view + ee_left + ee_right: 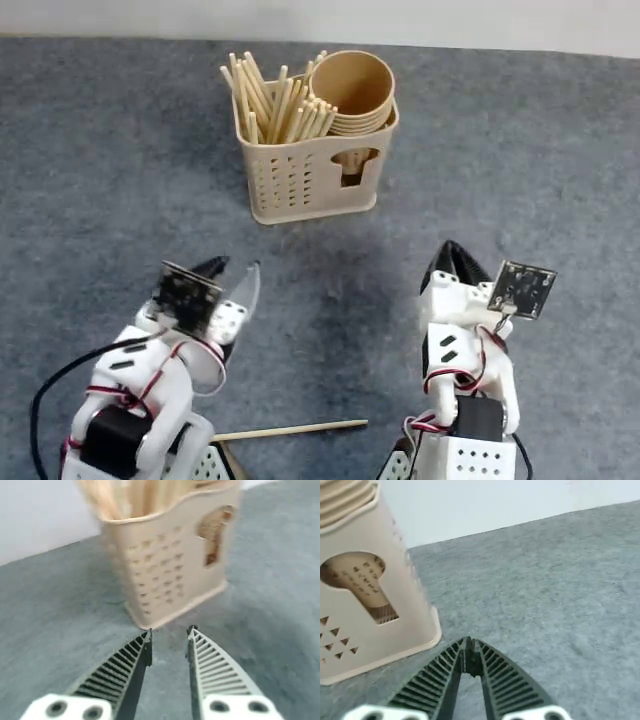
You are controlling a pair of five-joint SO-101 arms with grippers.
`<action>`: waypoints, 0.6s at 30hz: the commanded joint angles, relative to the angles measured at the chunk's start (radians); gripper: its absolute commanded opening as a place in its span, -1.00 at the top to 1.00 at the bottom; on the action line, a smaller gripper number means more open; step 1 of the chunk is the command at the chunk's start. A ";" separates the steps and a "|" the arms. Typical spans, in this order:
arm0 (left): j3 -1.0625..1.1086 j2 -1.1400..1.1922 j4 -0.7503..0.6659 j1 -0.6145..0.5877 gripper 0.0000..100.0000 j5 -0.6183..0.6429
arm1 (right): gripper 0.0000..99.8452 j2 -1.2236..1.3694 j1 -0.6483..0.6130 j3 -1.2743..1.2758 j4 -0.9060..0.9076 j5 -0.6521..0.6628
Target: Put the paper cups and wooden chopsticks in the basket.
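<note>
Grey short-pile carpet (120, 150) covers the table, with a pale plain wall (300, 15) along the far edge. The beige plastic basket (300, 180) stands upright at the far centre. It is squarish, with perforated walls and a keyhole-shaped cutout in one side. A stack of tan paper cups (352, 85) sits in one half, its rims ribbed. A bundle of light wooden chopsticks (275, 100) leans in the other half. One loose chopstick (290, 431) lies flat on the carpet between the arm bases. The left gripper (235, 268) has ridged fingers slightly apart and holds nothing. It is near the basket but not touching it. The right gripper (452, 258) has its tips together and is empty.
</note>
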 commanded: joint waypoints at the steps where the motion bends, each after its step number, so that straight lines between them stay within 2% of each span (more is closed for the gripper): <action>1: -0.048 0.007 0.055 0.117 0.75 -0.049 | 0.99 -0.013 0.015 -0.008 -0.027 -0.015; 5: -0.047 0.008 0.123 0.248 0.74 -0.051 | 0.99 -0.013 0.021 -0.008 -0.027 -0.015; 7: -0.045 0.008 0.146 0.323 0.74 -0.091 | 0.99 -0.013 0.021 -0.008 -0.027 -0.015; 11: 0.002 0.008 0.147 0.440 0.74 -0.107 | 0.99 -0.013 0.031 -0.008 -0.027 -0.015; 18: 0.076 0.012 0.146 0.529 0.74 -0.107 | 0.99 -0.013 0.042 -0.008 -0.027 -0.015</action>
